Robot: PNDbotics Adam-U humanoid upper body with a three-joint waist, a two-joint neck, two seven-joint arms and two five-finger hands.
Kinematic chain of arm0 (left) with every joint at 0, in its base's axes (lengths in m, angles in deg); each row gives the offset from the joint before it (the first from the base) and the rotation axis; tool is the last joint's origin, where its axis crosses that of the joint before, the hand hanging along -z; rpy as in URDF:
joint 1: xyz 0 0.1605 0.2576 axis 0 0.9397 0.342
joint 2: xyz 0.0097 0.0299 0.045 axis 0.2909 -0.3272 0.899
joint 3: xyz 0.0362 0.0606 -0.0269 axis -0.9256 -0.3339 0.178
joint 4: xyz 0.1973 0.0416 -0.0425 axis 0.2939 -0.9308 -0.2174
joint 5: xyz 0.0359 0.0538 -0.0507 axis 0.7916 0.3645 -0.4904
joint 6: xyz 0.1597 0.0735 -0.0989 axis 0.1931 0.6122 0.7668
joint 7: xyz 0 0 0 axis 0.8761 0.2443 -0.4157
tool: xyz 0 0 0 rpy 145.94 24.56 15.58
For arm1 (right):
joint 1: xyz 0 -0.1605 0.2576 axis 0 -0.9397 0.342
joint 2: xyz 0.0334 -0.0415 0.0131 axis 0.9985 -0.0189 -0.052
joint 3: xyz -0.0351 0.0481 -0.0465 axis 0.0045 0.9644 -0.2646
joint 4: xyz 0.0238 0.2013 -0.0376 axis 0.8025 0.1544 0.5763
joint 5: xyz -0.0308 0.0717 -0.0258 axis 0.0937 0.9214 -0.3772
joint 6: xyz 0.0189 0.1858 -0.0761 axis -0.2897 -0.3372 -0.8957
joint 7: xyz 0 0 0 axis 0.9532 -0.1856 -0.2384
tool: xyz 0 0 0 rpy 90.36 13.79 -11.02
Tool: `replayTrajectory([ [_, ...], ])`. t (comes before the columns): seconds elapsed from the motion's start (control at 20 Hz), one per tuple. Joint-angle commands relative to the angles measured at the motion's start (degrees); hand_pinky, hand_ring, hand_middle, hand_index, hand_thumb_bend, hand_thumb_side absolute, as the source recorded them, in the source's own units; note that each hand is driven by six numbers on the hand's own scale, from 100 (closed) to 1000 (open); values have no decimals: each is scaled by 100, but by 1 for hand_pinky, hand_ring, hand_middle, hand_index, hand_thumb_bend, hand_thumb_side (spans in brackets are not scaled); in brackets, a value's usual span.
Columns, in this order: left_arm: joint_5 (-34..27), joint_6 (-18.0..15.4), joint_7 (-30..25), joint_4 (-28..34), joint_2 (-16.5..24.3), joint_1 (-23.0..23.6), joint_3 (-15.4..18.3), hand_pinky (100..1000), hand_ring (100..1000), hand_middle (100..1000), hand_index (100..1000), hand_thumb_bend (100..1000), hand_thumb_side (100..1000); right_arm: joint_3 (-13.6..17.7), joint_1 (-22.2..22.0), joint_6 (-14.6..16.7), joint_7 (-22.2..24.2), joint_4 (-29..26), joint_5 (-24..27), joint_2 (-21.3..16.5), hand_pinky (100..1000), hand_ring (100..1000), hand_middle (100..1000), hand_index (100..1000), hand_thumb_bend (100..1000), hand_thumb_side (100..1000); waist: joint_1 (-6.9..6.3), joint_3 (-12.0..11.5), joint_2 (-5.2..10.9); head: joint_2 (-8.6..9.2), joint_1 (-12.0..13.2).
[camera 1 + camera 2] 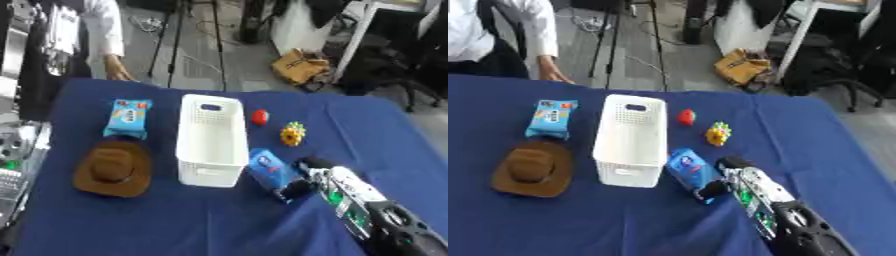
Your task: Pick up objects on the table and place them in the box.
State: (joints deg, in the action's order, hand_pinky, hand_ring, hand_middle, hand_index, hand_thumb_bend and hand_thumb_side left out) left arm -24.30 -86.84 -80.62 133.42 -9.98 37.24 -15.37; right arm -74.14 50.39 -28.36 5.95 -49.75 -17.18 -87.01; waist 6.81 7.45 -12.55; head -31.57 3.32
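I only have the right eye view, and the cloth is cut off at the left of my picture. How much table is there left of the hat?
Observer: The left eye view shows the table ending just past the hat, with only a narrow strip of blue cloth between the brim and the table's left edge.
Operator: Is anything beside that edge?
Observer: Yes, grey metal equipment stands right beside it, off the table, level with the hat.
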Motion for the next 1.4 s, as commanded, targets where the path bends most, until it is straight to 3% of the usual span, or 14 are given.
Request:
replayTrajectory([
  [0.05,-20,3,-24,83,31,-112,19,1000,1000,928,1000,100,991,2,5,-6,39,39,-53,-106,882,975,626,794,523,573,-41,7,91,-27,-11],
  [0.15,-19,4,-31,83,29,-116,18,1000,1000,928,1000,100,991,-1,14,-13,30,23,-23,-112,881,974,620,787,522,574,-41,8,95,-22,-8],
  [0.2,-18,4,-33,83,28,-120,18,1000,1000,928,1000,100,990,-4,20,-14,23,13,-8,-116,877,963,576,721,494,585,-40,9,100,-18,-7],
  [0.4,-11,0,-35,83,22,-138,19,1000,1000,927,1000,100,988,-16,42,-27,-22,-28,53,-131,874,949,534,668,470,581,-39,12,112,-8,-8],
  [0.75,-4,1,-58,83,14,-156,11,1000,1000,927,1000,100,987,-28,69,-51,-84,-68,111,-147,872,942,520,644,450,586,-51,4,113,-1,-15],
  [1.0,-3,-2,-75,83,7,-160,8,1000,1000,927,1000,100,983,0,172,-94,-166,-106,110,-176,865,926,485,557,395,574,-73,14,115,10,-32],
  [1.4,8,6,-90,83,11,-157,8,1000,1000,926,1000,100,978,-20,295,-106,-172,-167,3,-267,861,915,459,505,331,581,-59,46,120,8,-36],
])
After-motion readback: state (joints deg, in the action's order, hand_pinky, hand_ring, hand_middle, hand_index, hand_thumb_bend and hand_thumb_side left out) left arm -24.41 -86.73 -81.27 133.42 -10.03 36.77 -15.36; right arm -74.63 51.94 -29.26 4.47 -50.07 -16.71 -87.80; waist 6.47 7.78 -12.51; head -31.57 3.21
